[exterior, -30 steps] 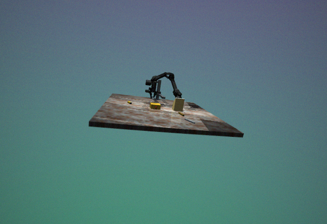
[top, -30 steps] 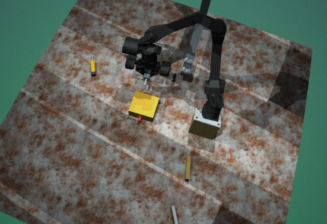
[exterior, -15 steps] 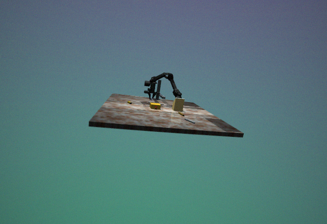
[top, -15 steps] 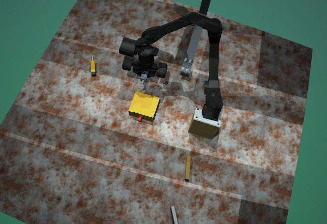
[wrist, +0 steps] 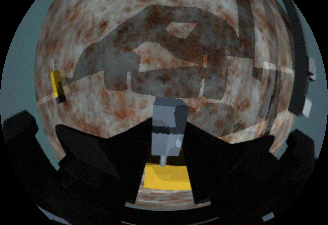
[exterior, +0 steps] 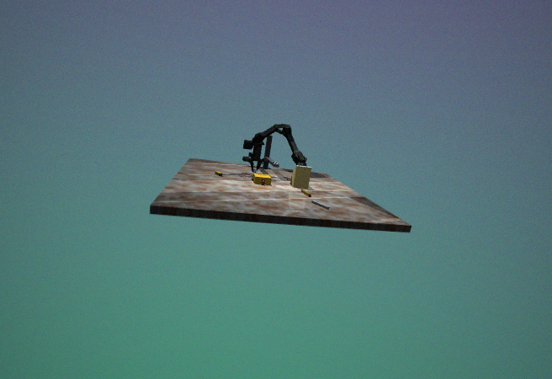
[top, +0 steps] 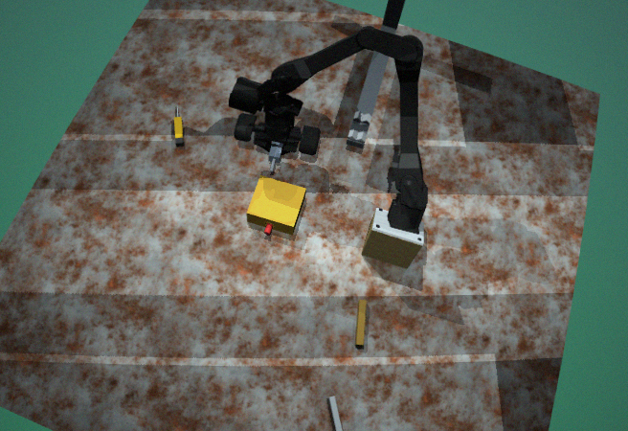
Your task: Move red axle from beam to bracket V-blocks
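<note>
The end effector (top: 275, 149) (exterior: 254, 168) (wrist: 167, 122) is shut around a grey tool (top: 274, 154) (wrist: 169, 116). The tool has a thin pin, which points at the far side of the yellow beam (top: 277, 204) (exterior: 262, 178) (wrist: 167, 177). From the top, the pin looks near the beam but apart from it.

The red axle (top: 268, 229) (exterior: 262, 181) is in the beam, and its end sticks out on the near side. The beam sits on the blotchy surface (top: 151, 263) (exterior: 222, 200) (wrist: 95, 34).

The grey bracket (top: 374, 79) (exterior: 268, 145) is far and to the right of the beam. Its V-blocks (top: 359, 128) (exterior: 273, 163) do not hold the axle.

A little yellow and black thing (top: 178, 128) (exterior: 218, 173) (wrist: 56, 85) lies on the left. A tan box (top: 392, 249) (exterior: 300, 178) stands on the right, under the arm (top: 410, 102) (exterior: 289, 141). Nearer than the box, a yellow stick (top: 361, 324) (exterior: 306, 193) lies flat, and a grey stick (top: 335, 412) (exterior: 320, 205) lies nearer yet.
</note>
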`<state>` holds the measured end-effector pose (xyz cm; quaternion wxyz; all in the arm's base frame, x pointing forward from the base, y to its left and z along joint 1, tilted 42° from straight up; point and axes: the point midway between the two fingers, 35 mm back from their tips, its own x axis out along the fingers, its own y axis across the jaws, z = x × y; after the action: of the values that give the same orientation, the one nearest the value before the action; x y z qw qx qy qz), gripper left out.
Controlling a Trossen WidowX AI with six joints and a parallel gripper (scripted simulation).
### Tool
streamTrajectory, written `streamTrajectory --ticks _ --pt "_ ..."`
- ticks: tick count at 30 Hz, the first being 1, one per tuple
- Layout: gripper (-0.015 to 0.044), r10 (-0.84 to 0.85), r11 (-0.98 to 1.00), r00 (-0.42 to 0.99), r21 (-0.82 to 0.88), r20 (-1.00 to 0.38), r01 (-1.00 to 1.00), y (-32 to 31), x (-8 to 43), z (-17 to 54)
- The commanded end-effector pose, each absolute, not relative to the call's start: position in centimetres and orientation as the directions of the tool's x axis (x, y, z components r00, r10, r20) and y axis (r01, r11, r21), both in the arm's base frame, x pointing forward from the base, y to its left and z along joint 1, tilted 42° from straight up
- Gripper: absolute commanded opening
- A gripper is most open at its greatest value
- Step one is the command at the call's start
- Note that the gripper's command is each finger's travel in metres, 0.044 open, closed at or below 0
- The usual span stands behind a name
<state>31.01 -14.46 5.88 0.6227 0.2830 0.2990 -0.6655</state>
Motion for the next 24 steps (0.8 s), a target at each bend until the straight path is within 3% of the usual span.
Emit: streamTrajectory --ticks 1,24 --pt "0.0 -0.661 -0.045 -0.069 -0.052 -0.747 0.998 -15.0 30.8 5.2" --pt "0.0 -0.665 -0.045 -0.07 -0.053 -0.744 0.998 -17.3 30.3 2.8"
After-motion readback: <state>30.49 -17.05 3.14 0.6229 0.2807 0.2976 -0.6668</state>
